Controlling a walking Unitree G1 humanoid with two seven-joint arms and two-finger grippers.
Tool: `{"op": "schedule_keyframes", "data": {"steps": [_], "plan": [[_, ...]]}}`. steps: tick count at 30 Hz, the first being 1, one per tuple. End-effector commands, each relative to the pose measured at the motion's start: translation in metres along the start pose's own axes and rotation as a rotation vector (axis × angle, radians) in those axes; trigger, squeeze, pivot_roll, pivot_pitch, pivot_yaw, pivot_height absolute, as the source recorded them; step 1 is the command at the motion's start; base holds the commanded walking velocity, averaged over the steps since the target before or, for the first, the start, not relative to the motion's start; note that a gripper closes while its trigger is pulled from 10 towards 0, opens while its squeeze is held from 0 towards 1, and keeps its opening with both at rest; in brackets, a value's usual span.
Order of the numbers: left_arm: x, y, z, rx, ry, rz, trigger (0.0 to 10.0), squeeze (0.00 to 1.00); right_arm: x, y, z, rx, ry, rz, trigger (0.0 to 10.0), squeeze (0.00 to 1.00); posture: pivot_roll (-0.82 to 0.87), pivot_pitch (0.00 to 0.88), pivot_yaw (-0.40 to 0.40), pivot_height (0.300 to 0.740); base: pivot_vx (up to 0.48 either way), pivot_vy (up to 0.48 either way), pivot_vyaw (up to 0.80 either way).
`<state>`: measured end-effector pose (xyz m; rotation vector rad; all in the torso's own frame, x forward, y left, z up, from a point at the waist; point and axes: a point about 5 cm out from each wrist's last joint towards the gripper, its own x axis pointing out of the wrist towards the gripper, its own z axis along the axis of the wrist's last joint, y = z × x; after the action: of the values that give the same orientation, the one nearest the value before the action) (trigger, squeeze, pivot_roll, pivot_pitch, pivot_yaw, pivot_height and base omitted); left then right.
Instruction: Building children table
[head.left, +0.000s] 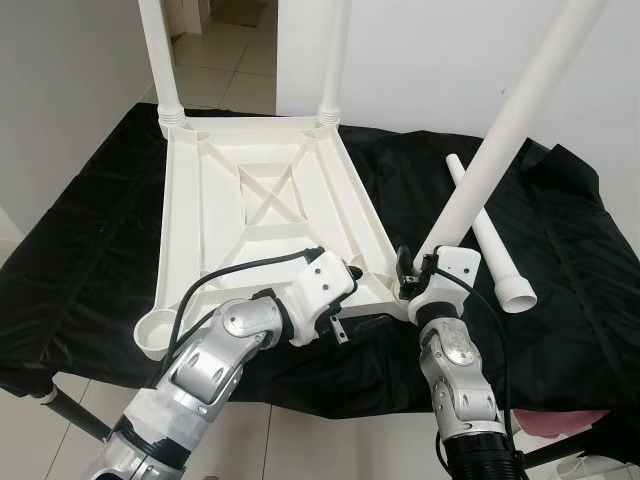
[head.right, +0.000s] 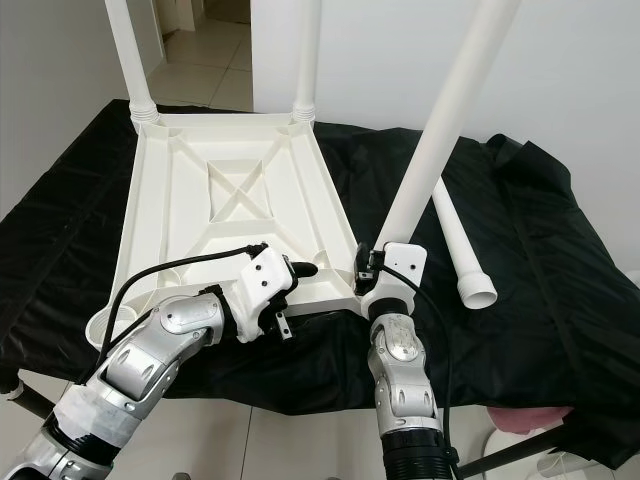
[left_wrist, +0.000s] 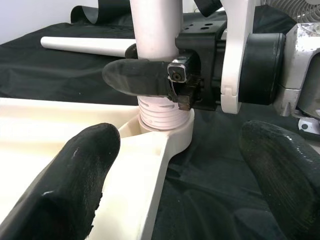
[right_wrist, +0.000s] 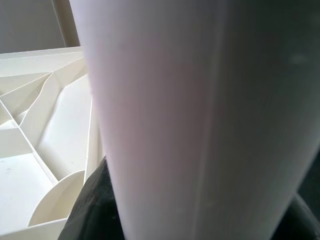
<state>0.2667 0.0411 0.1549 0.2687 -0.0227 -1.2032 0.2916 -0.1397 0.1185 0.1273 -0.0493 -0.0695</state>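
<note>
Upside-down white tabletop (head.left: 260, 210) at frame centre, long axis running away. Two legs (head.left: 155, 55) stand upright; right gripper (head.left: 418, 275) clamps a third leg (head.left: 500, 135), tilted upper-right; a fourth leg (head.left: 490, 240) lies flat right. Left gripper (left_wrist: 175, 165) spread open beside the socket.

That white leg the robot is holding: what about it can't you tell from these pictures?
- Top of the leg: cut off by the upper edge in both eye views.
- How deep its ribbed end sits in the socket: hidden inside the collar, left wrist view.
- Right gripper far finger: behind the leg.
- Right wrist view: too close, leg surface blurred.
</note>
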Motion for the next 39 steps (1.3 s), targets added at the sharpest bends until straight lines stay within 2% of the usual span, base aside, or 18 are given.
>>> {"op": "schedule_keyframes", "data": {"steps": [1, 6, 7, 8, 9, 22, 23, 25, 26, 30, 34, 39], "plan": [[0.0, 0.003, 0.001, 0.019, 0.004, -0.018, 10.0, 0.0, -0.006, -0.003, -0.018, 0.027, 0.097, -0.045, 10.0, 0.0, 0.03, 0.0, -0.086, 0.74, 0.0, 0.0, 0.0], [0.0, 0.005, 0.002, 0.024, 0.006, -0.01, 10.0, 0.0, -0.002, -0.007, -0.016, 0.012, 0.095, -0.049, 10.0, 0.0, 0.03, 0.0, -0.093, 0.74, 0.0, 0.0, 0.0], [-0.001, 0.007, 0.002, 0.024, 0.005, -0.004, 10.0, 0.0, 0.0, -0.01, -0.014, 0.005, 0.089, -0.05, 10.0, 0.28, 0.03, 0.0, -0.094, 0.74, 0.0, 0.0, 0.0], [-0.001, 0.007, 0.002, 0.024, 0.005, -0.004, 10.0, 0.0, 0.0, -0.01, -0.014, 0.005, 0.089, -0.05, 10.0, 0.28, 0.03, 0.0, -0.094, 0.74, 0.0, 0.0, 0.0], [-0.002, 0.008, 0.001, 0.022, 0.006, 0.002, 10.0, 0.0, 0.001, -0.011, -0.013, 0.003, 0.081, -0.036, 10.0, 1.0, 0.03, 0.0, -0.093, 0.74, 0.0, 0.0, 0.0], [-0.002, 0.008, -0.001, 0.026, 0.014, 0.008, 10.0, 0.0, 0.004, -0.016, -0.011, -0.007, 0.074, 0.02, 10.0, 1.0, 0.03, 0.0, -0.094, 0.74, 0.0, 0.0, 0.0], [-0.002, 0.008, -0.001, 0.03, 0.016, 0.008, 10.0, 0.0, 0.004, -0.015, -0.011, 0.0, 0.07, 0.046, 10.0, 0.04, 0.04, 0.0, -0.092, 0.74, 0.0, 0.0, 0.0], [-0.002, 0.008, -0.001, 0.03, 0.016, 0.008, 10.0, 0.0, 0.004, -0.015, -0.011, 0.0, 0.07, 0.046, 10.0, 0.04, 0.04, 0.0, -0.092, 0.74, 0.0, 0.0, 0.0], [-0.003, 0.007, -0.001, 0.031, 0.017, 0.006, 10.0, 0.0, 0.003, -0.015, -0.012, 0.003, 0.064, 0.085, 10.0, 0.0, 0.03, 0.0, -0.087, 0.74, 0.0, 0.0, 0.0], [-0.003, 0.006, -0.002, 0.031, 0.019, 0.002, 10.0, 0.0, 0.004, -0.017, -0.011, 0.004, 0.052, 0.118, 10.0, 0.0, 0.03, 0.0, -0.085, 0.74, 0.0, 0.0, 0.0], [-0.005, 0.0, 0.001, 0.009, 0.008, -0.038, 10.0, 0.0, 0.009, -0.025, -0.001, -0.015, -0.011, 0.251, 10.0, 0.0, 0.03, 0.0, -0.073, 0.74, 0.0, 0.0, 0.0], [-0.005, -0.001, 0.001, 0.009, 0.01, -0.046, 10.0, 0.0, 0.011, -0.025, 0.002, -0.02, -0.029, 0.323, 10.0, 0.0, 0.03, 0.0, -0.073, 0.74, 0.0, 0.0, 0.0]]}}
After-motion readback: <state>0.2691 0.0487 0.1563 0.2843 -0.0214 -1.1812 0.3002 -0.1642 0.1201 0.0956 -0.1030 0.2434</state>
